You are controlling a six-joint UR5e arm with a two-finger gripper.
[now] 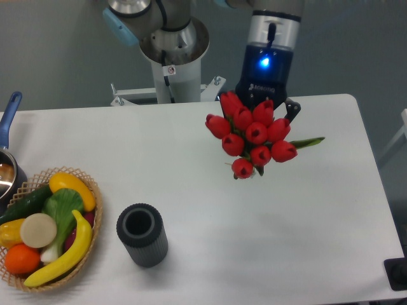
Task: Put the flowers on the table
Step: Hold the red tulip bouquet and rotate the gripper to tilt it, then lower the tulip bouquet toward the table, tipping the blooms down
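The flowers (252,135), a bunch of red tulips with green leaves, hang in the air over the back right part of the white table (210,210). Their heads point toward the camera and hide the stems. My gripper (267,105) is right behind and above the bunch, with a blue light on its body. Its fingers are mostly hidden by the tulips; it is shut on the bunch's stems. A green leaf tip sticks out to the right.
A dark grey ribbed cylinder vase (142,234) stands at the front left of centre. A wicker basket (89,190) of fruit and vegetables sits at the front left. A pot with a blue handle (9,114) is at the left edge. The robot base (173,57) stands behind the table.
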